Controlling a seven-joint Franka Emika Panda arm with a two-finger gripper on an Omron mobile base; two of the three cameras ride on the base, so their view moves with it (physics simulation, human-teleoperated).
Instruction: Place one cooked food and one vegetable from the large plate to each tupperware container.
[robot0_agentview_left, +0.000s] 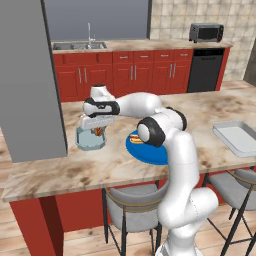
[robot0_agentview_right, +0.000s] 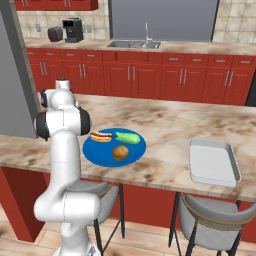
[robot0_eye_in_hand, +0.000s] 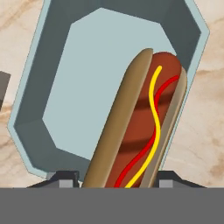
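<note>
Right now my gripper is clamped on a hot dog, holding it over the small tupperware container near the left end of the counter. Beside it, toward the front edge, the large plate carries another hot dog, a green vegetable and a brown potato. Near the right end sits the larger container.

Counter, centre frame: polished marble look, beige with brown veining, smooth. Small container: pale blue-grey plastic, matt, smooth. Large plate: bright blue, smooth, faint sheen. Hot dog: bun matt tan, sausage glossy. Cabinets, upper frame: red painted wood, metal handles. Stool seats, lower frame: grey cloth-like padding, dark metal legs.
</note>
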